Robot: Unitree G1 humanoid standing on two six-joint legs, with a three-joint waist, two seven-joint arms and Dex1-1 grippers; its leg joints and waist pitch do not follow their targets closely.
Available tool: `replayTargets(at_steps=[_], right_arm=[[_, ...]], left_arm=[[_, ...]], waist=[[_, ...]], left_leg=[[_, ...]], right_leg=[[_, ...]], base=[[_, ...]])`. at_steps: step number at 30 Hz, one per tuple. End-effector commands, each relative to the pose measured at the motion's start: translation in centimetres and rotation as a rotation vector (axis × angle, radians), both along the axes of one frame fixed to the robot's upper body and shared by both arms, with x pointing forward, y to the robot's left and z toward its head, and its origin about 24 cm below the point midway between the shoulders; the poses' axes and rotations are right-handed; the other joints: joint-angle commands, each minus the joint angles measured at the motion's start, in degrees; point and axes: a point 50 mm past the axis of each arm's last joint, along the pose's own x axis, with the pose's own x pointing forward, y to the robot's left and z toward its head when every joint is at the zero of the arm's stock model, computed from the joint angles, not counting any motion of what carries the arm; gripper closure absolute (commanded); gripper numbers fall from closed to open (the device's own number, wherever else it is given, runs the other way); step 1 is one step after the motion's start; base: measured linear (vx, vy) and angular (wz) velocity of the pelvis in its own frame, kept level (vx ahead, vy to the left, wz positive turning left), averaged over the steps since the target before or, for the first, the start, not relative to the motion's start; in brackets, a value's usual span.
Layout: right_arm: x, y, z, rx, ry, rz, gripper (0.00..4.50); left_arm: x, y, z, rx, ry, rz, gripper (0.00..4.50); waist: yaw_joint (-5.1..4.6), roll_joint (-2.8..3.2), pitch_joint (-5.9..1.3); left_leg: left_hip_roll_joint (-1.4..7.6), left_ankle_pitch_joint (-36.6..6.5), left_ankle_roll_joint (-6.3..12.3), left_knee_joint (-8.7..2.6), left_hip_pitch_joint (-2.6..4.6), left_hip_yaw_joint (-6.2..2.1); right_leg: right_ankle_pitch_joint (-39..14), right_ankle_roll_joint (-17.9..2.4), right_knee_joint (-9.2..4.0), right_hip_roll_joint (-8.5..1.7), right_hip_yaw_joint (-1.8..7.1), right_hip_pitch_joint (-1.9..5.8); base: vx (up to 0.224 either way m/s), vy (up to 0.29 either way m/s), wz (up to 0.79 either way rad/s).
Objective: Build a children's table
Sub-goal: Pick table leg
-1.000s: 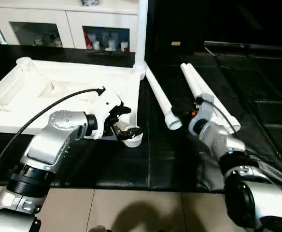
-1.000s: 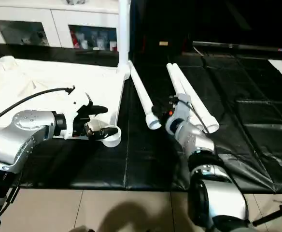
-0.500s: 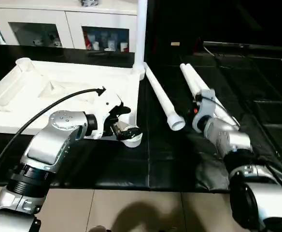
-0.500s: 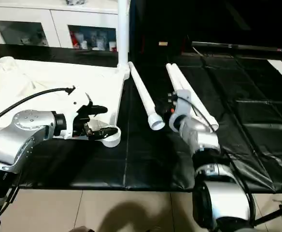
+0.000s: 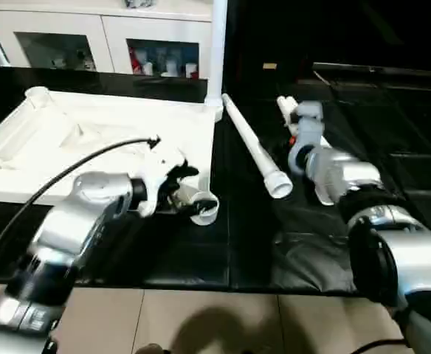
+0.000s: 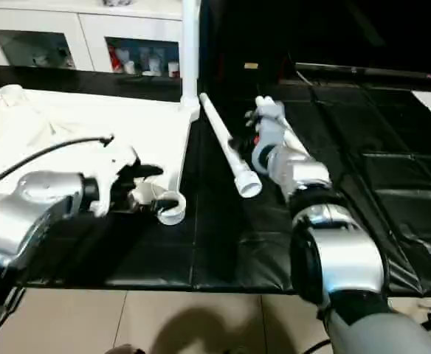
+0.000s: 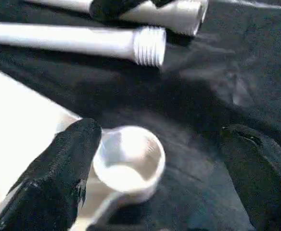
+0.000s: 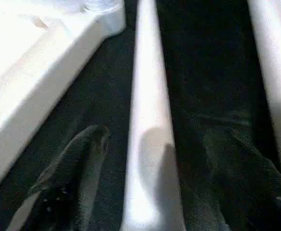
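Right claw (image 8: 145, 168) is spread, straddling a loose leg (image 5: 254, 151), nothing gripped. Left claw (image 7: 155, 168) is wide open around the near-right corner socket (image 5: 204, 207) of the upside-down tabletop (image 5: 90, 140), holding nothing. One leg (image 5: 218, 48) stands in the far-right socket. Step looks like: fetch the next leg. Next: close on it, lift, aim threaded end at the socket. Right forearm reaches far; left lies low.

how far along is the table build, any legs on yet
One leg already stands upright in the far corner of the upside-down top. The right tool straddles a loose leg on the black mat, not gripping it. The left tool is open around the near corner socket. Three legs remain unfitted.
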Motion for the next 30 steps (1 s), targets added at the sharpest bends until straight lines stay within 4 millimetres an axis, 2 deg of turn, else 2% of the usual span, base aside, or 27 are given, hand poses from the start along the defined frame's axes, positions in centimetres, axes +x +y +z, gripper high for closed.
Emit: replayTargets(at_steps=[1, 5, 6, 11, 19, 21, 25, 26, 29, 30], right_arm=[[0.2, -0.1, 0.4, -0.037, 0.004, -0.015, 0.81], [-0.1, 0.4, -0.3, -0.078, 0.054, 0.013, 0.73], [-0.2, 0.6, -0.4, -0.066, 0.062, 0.023, 0.73], [-0.8, 1.1, -1.5, -0.070, 0.134, 0.067, 0.73], [-1.7, 0.4, -3.1, -0.116, 0.244, 0.038, 0.73], [-1.8, 0.3, -3.3, -0.128, 0.258, 0.040, 0.73], [-2.5, 0.0, -4.2, -0.162, 0.330, 0.069, 0.73], [-2.5, -0.1, -4.2, -0.166, 0.336, 0.070, 1.00], [-2.7, -0.4, -4.5, -0.174, 0.353, 0.068, 1.07], [-2.8, -0.5, -4.6, -0.174, 0.359, 0.065, 1.23]], left_arm=[[-0.4, 0.3, 0.5, 0.000, -0.003, 0.001, 0.00], [-1.9, 1.6, 0.3, 0.028, 0.033, 0.034, 0.00], [-2.1, 1.8, 0.4, 0.032, 0.039, 0.044, 0.00], [-2.9, 2.6, 0.5, 0.046, 0.052, 0.078, 0.00], [-3.4, 2.6, 0.6, 0.054, 0.065, 0.087, 0.00], [-3.3, 2.6, 0.6, 0.054, 0.067, 0.086, 0.00], [-3.4, 2.5, 0.6, 0.062, 0.077, 0.068, 0.00], [-3.4, 2.5, 0.7, 0.062, 0.076, 0.068, 0.00], [-3.3, 2.5, 0.8, 0.062, 0.076, 0.067, 0.00], [-3.3, 2.5, 0.8, 0.063, 0.075, 0.066, 0.00]], waist=[[0.22, 0.30, -4.44], [0.32, 0.09, -4.32], [0.36, 0.28, -4.26], [0.55, 0.28, -4.15], [1.59, 0.35, -4.26], [1.60, 0.53, -4.27], [1.63, 0.35, -4.33], [1.70, 0.42, -4.39], [1.67, 0.26, -4.28], [1.68, 0.29, -4.27]], left_leg=[[0.55, -12.88, -1.89, -3.44, 0.62, 0.16], [0.61, -13.63, -2.04, -3.48, 0.51, 0.10], [0.60, -13.95, -1.99, -3.45, 0.64, 0.12], [0.68, -14.91, -2.19, -3.56, 0.74, 0.05], [0.60, -14.49, -2.80, -3.52, 0.81, 0.13], [0.57, -14.23, -3.10, -3.54, 0.71, 0.09], [0.54, -13.85, -3.10, -3.52, 0.63, 0.07], [0.59, -13.60, -3.12, -3.49, 0.62, 0.05], [0.60, -14.08, -3.24, -3.53, 0.64, 0.06], [0.59, -14.15, -3.28, -3.54, 0.66, 0.04]], right_leg=[[-11.59, -12.22, -3.66, -3.37, 1.92, 3.16], [-12.68, -11.61, -3.64, -3.50, 1.90, 3.10], [-13.26, -11.41, -3.72, -3.45, 1.92, 2.91], [-14.34, -11.27, -3.78, -3.42, 1.92, 2.73], [-13.65, -10.51, -3.66, -3.42, 2.01, 2.66], [-13.38, -10.43, -3.61, -3.36, 1.98, 2.67], [-12.80, -10.37, -3.55, -3.37, 1.95, 2.85], [-12.55, -10.42, -3.47, -3.46, 1.97, 2.87], [-13.62, -10.30, -3.61, -3.47, 1.97, 2.77], [-13.80, -10.24, -3.59, -3.46, 1.96, 2.79]], base=[[0.000, 0.000, 0.00], [0.000, 0.000, 0.00], [0.000, 0.000, 0.00], [0.000, 0.000, 0.00], [0.000, 0.000, 0.00], [0.000, 0.000, 0.00], [0.000, 0.000, 0.00], [0.000, 0.000, 0.00], [0.000, 0.000, 0.00], [0.000, 0.000, 0.00]])
